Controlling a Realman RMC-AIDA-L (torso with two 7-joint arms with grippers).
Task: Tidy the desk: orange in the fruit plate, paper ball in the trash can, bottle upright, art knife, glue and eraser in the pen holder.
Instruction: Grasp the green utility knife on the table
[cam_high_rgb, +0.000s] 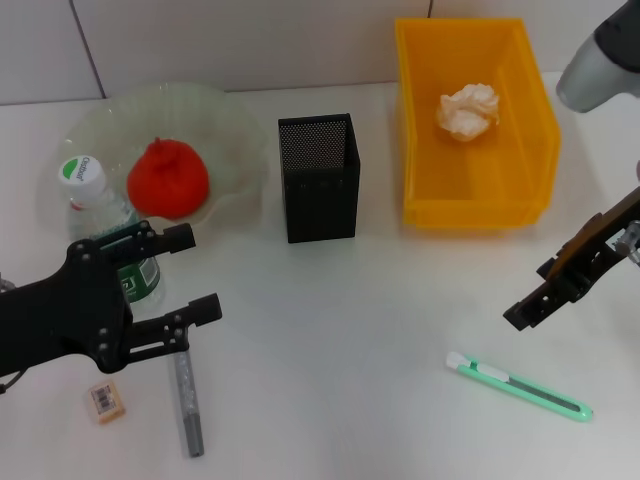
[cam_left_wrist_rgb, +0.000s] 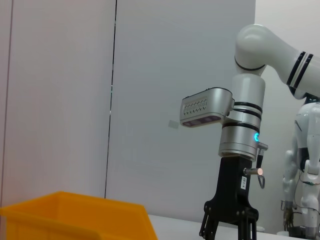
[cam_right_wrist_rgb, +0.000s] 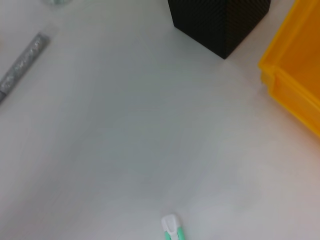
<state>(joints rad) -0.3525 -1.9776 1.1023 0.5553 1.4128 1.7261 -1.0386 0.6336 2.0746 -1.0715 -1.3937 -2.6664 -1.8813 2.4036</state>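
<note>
Three items were left on the desk (cam_high_rgb: 330, 330): knife (cam_high_rgb: 520, 387), glue (cam_high_rgb: 187, 395), eraser (cam_high_rgb: 105, 400). My left gripper (cam_high_rgb: 195, 275) stood open and empty beside the upright bottle (cam_high_rgb: 110, 225). The right gripper (cam_high_rgb: 527, 312) was open and empty; I judged the knife its next pick, then the holder (cam_high_rgb: 320, 178).

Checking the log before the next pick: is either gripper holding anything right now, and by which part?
Nothing is held. The left gripper is open beside the upright bottle; the right gripper hangs empty above the art knife.
</note>
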